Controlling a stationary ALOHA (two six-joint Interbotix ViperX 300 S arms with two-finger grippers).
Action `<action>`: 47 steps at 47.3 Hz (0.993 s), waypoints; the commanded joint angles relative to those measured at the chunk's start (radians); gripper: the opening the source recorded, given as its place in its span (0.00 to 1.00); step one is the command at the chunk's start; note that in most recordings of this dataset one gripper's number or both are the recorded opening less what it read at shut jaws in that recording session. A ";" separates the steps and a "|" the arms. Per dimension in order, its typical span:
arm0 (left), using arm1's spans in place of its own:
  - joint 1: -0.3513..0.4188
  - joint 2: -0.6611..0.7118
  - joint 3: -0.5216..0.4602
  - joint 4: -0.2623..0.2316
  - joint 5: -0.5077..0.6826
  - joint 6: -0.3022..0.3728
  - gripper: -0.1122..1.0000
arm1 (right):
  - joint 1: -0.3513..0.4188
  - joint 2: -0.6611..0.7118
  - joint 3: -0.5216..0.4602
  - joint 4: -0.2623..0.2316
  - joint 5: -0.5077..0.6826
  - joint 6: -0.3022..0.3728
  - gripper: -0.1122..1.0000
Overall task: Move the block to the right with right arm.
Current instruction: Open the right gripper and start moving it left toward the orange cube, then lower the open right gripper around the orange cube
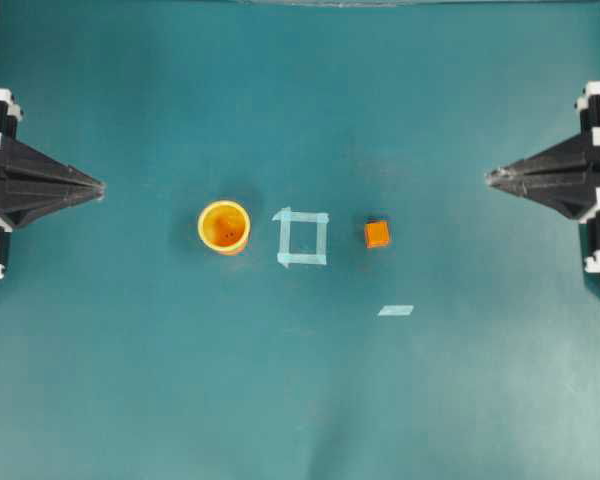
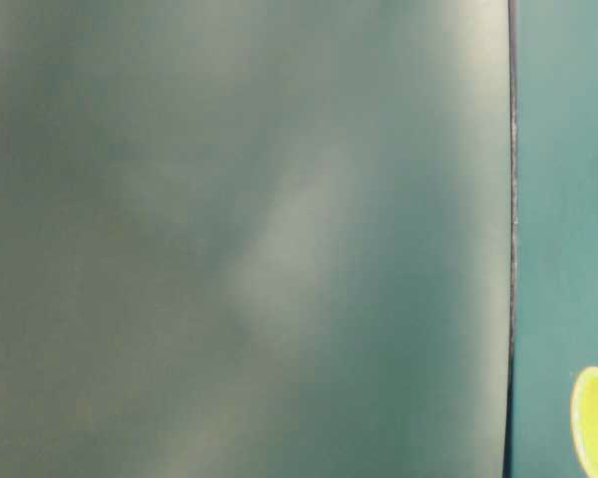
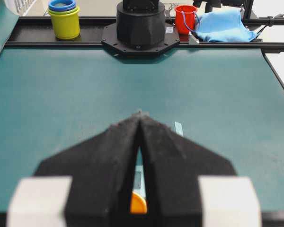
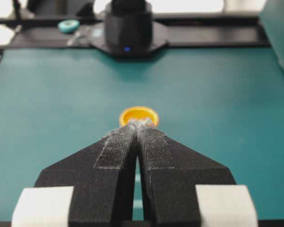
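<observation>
Block sits alone on table, just right of tape square, cup further left. Right gripper far right, well apart from block, fingers pressed together, empty. Left gripper also pressed together, parked far left. Best way, I think: spread fingers first, come down straight over block, pinch gently, then carry right toward tape strip.

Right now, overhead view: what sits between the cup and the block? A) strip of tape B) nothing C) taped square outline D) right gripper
C: the taped square outline lies between the cup and the block; the lone tape strip lies below and right of the block.
</observation>
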State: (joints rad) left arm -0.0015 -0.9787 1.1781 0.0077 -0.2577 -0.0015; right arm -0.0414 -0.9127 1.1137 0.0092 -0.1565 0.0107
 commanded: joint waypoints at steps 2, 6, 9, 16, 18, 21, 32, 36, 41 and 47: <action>-0.003 0.003 -0.032 0.002 -0.003 -0.009 0.10 | -0.018 0.018 -0.034 0.017 -0.003 0.002 0.10; -0.003 0.002 -0.032 0.002 0.000 -0.011 0.10 | -0.026 0.035 -0.040 0.029 -0.003 0.005 0.11; -0.003 0.002 -0.032 0.002 0.000 -0.011 0.10 | -0.032 0.049 -0.044 0.037 -0.003 0.011 0.11; -0.003 -0.002 -0.032 0.002 0.000 -0.011 0.10 | -0.046 0.084 -0.057 0.041 -0.003 0.031 0.27; -0.003 -0.002 -0.032 0.002 0.000 -0.011 0.10 | -0.052 0.100 -0.060 0.041 -0.002 0.038 0.34; -0.003 -0.002 -0.032 0.003 0.003 -0.011 0.10 | -0.060 0.123 -0.064 0.043 -0.002 0.044 0.46; -0.003 -0.002 -0.032 0.002 0.014 -0.011 0.10 | -0.080 0.255 -0.112 0.041 0.017 0.051 0.65; -0.003 -0.002 -0.032 0.003 0.011 -0.011 0.10 | -0.083 0.318 -0.137 0.035 0.046 0.044 0.67; -0.003 -0.002 -0.032 0.003 0.014 -0.011 0.10 | -0.083 0.408 -0.173 0.023 0.100 0.037 0.67; -0.003 -0.002 -0.032 0.002 0.014 -0.011 0.10 | -0.081 0.511 -0.229 0.005 0.173 0.035 0.67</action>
State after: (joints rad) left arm -0.0031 -0.9833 1.1750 0.0077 -0.2393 -0.0107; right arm -0.1227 -0.4479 0.9403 0.0230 -0.0138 0.0476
